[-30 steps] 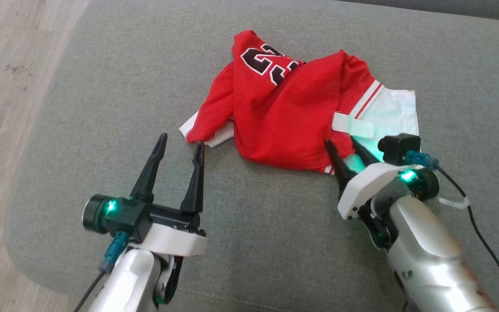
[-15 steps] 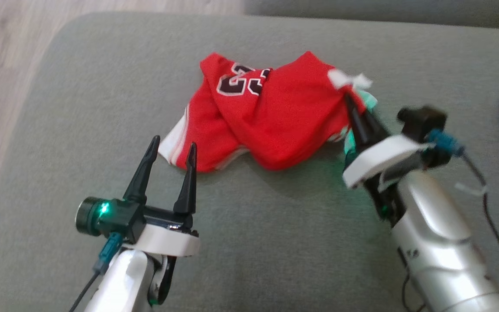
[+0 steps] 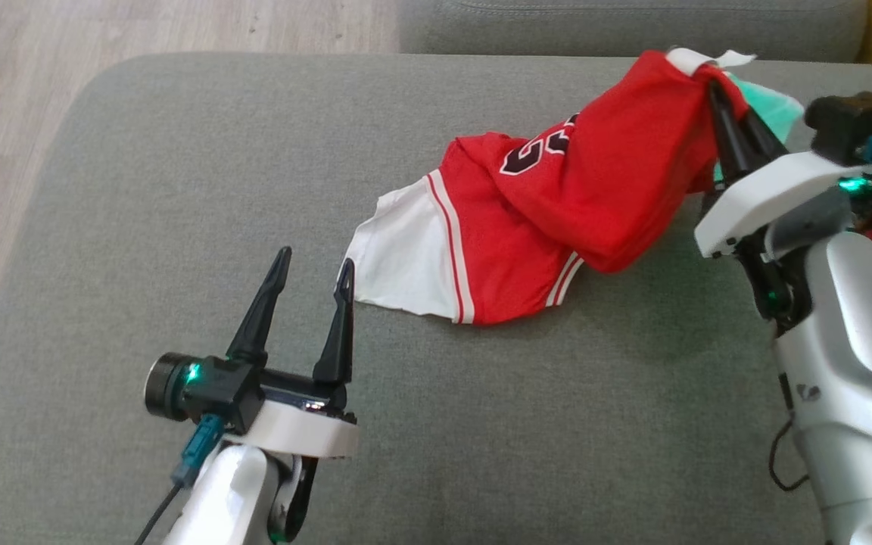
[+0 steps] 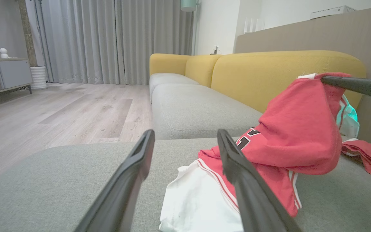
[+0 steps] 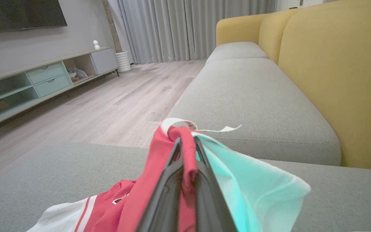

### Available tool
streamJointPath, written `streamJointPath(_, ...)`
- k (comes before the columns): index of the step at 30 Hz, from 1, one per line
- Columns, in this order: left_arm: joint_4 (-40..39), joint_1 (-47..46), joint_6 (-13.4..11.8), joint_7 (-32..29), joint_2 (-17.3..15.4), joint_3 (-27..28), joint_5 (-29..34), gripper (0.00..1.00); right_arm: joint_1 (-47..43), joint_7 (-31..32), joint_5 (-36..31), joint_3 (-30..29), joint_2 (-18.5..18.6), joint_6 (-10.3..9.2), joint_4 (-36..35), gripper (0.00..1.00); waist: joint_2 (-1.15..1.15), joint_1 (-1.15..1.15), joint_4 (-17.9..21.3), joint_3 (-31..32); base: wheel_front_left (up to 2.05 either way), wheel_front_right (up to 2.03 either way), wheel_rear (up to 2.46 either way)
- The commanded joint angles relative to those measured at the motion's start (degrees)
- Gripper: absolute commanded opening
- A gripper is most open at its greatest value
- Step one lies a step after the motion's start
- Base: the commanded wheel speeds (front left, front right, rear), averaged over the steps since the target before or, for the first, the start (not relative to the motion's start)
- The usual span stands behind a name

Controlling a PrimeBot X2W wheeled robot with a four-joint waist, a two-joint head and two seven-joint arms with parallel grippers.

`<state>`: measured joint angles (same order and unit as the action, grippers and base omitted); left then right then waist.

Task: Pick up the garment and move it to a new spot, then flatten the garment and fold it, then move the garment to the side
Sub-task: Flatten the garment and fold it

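The right gripper (image 3: 717, 87) has clamped onto the red jersey (image 3: 602, 189) and hoisted one end off the grey sofa cushion (image 3: 179, 189). Its white-trimmed end trails on the cushion beside the left gripper (image 3: 316, 261), which is spread wide and empty.

right claw (image 3: 717, 83) clamped — garment (image 3: 557, 219) hoisted, dragged rightward

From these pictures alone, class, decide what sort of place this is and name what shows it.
Probably a living room: a yellow-backed sofa, a low media cabinet under a wall-mounted television, and floor-length curtains.
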<state>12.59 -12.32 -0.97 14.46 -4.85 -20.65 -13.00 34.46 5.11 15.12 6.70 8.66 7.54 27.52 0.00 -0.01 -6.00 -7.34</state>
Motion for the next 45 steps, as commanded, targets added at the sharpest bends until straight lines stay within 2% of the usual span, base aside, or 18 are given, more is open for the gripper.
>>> streamJointPath(1,-1.57,-1.13,0.24,0.53,-0.17,1.71,0.51,1.0,0.82,-0.01,-0.49,0.39,0.08,-0.05,-2.14,0.0,0.0,0.01,-0.16,-0.13,0.0,0.0,0.0)
streamJointPath(2,-1.54,-1.12,0.31,0.53,-0.07,1.75,0.54,1.0,0.09,0.01,-0.94,-0.22,-0.03,-0.05,-1.96,0.0,0.0,0.01,-0.26,-0.21,0.0,0.0,0.0)
streamJointPath(3,-1.5,-1.11,0.36,0.53,0.01,1.81,0.58,1.0,-0.63,-0.34,-1.66,-0.75,-0.2,-0.05,-1.82,0.3,0.0,0.01,-0.32,-0.3,0.0,0.0,0.0)
streamJointPath(4,-1.46,-1.1,0.41,0.53,0.08,1.86,0.64,1.0,-1.33,-0.87,-2.46,-1.39,-0.49,-0.05,-1.65,1.0,0.0,0.01,-0.34,-0.38,0.0,0.0,0.0)
streamJointPath(10,-1.42,-0.96,0.61,0.53,0.03,2.7,1.19,1.0,-4.54,-5.93,-5.18,-2.34,-3.28,-0.05,-2.81,1.0,0.0,0.01,1.03,-0.29,0.0,0.0,0.0)
streamJointPath(16,-1.5,-0.59,0.84,0.53,-0.14,3.3,1.67,1.0,-9.47,-11.23,-4.12,-2.33,-5.29,-0.05,-7.24,1.0,0.0,0.01,3.83,0.53,0.0,0.0,0.0)
streamJointPath(27,-1.2,0.12,1.34,0.53,0.09,3.59,2.14,1.0,-23.03,-17.99,0.35,0.39,-5.77,-0.05,-13.86,1.0,0.0,0.01,6.89,0.83,0.0,0.0,0.0)
streamJointPath(32,-1.13,-0.43,1.75,0.53,0.45,3.19,2.33,1.0,-22.89,-17.85,-1.23,0.81,-5.77,-0.05,-14.78,1.0,0.0,0.01,6.42,0.12,0.0,0.0,0.0)
streamJointPath(36,-1.11,-1.09,2.07,0.53,0.79,2.63,2.42,1.0,-21.72,-15.1,-4.28,2.13,-5.78,-0.05,-14.49,1.0,0.0,0.01,4.95,-1.28,0.0,0.0,0.0)
streamJointPath(41,-0.5,-1.94,2.36,0.53,1.15,2.14,2.35,1.0,-20.23,-9.85,-10.34,6.87,-5.78,-0.05,-10.47,1.0,0.0,0.01,2.69,-3.04,0.0,0.0,0.0)
streamJointPath(45,-0.19,-2.63,2.47,0.53,1.41,1.82,2.22,1.0,-18.57,-6.96,-15.13,8.11,-5.73,-0.05,-5.08,1.0,0.0,0.01,0.96,-3.89,0.0,0.0,0.0)
